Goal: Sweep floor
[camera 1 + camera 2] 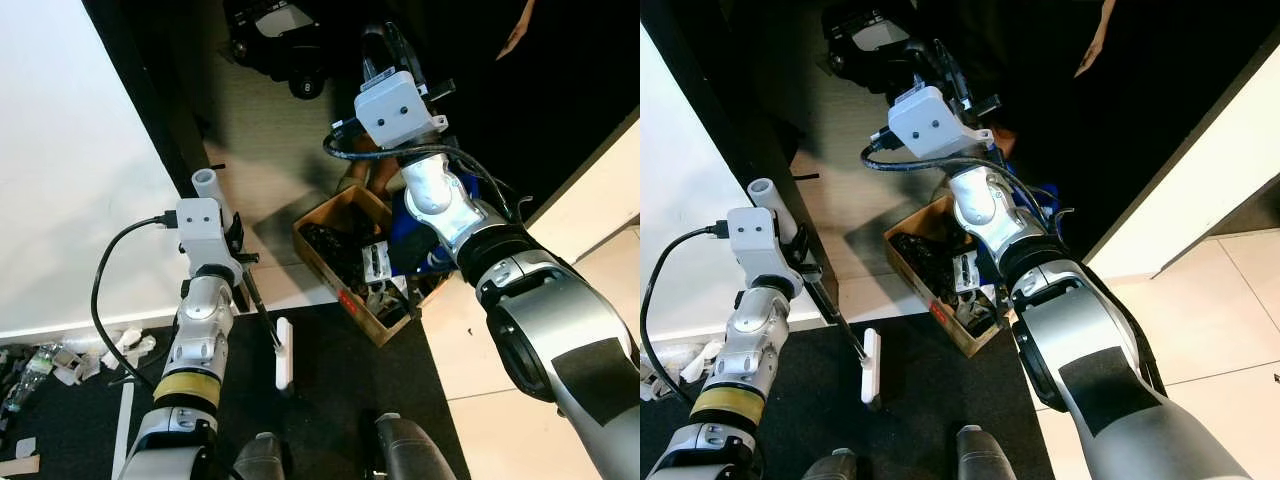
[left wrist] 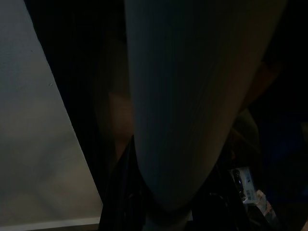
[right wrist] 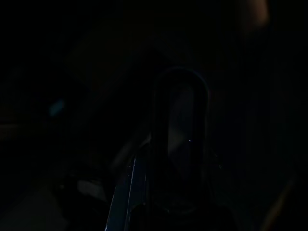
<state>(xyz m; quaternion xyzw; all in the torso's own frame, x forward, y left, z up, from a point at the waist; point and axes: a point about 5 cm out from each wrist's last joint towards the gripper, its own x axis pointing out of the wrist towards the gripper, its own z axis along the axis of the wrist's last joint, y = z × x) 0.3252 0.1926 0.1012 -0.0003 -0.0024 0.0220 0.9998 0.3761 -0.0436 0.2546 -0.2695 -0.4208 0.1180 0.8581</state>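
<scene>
Near, on black mat (image 1: pixel 340 400): white brush head (image 1: pixel 284 352), thin dark rod up to left gripper (image 1: pixel 240 262). Fingers wrapped on pale handle (image 1: pixel 207 186). Right gripper (image 1: pixel 385 50) far, over cardboard box (image 1: pixel 345 215) of clutter; fingers' spread unclear. Litter (image 1: pixel 70 358) at left wall.

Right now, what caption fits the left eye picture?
Left claw holds a white pole beside a cardboard box of clutter.

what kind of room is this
Likely a cluttered storage corner in a home: an open cardboard box of odds and ends on the floor, crumpled litter along a white wall, pale floor tiles.
</scene>
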